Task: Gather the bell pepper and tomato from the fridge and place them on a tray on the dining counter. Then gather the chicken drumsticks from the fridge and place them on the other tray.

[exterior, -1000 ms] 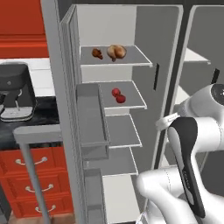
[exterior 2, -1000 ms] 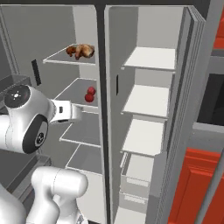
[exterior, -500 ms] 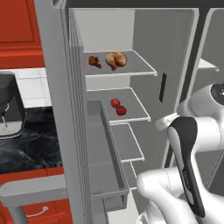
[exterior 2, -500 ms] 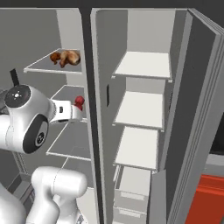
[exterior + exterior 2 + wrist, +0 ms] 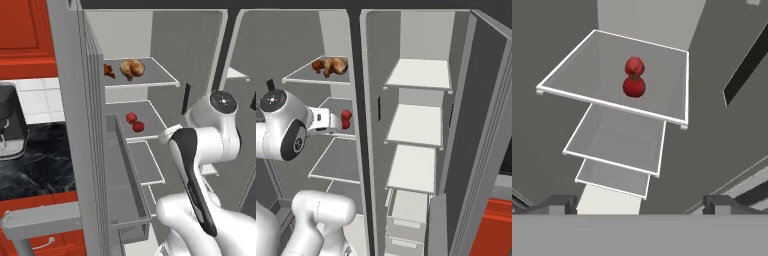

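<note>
The gripper [image 5: 639,202] has its two dark finger tips [image 5: 559,204] spread as wide apart as they go, one at 7 o'clock and the other at 5 o'clock along the bottom of the hand view, with nothing between them. Ahead of it, toward 12 o'clock in that view, the tomato [image 5: 633,86] and the bell pepper [image 5: 634,66] sit touching one another on a pale shelf [image 5: 572,75] of the fridge [image 5: 722,145], the tomato nearer the hand and the pepper just behind it; both are well apart from the finger tips. Two more bare shelves step down below that one, toward 6 o'clock. In the left base view the same two red pieces lie near the middle of the frame, the pepper [image 5: 131,118] at about 10 o'clock from the tomato [image 5: 138,127], just to the 9 o'clock side of the white arm [image 5: 205,145]. One shelf up, toward 12 o'clock, rest the chicken drumsticks [image 5: 132,68], the pale tan one beside a smaller darker piece at its 9 o'clock side. The right base view shows the drumsticks at 10 o'clock and the red produce just beyond the arm's wrist. At 9 o'clock in the left base view a black marble worktop [image 5: 37,160] sits over red cabinets [image 5: 42,240]
</note>
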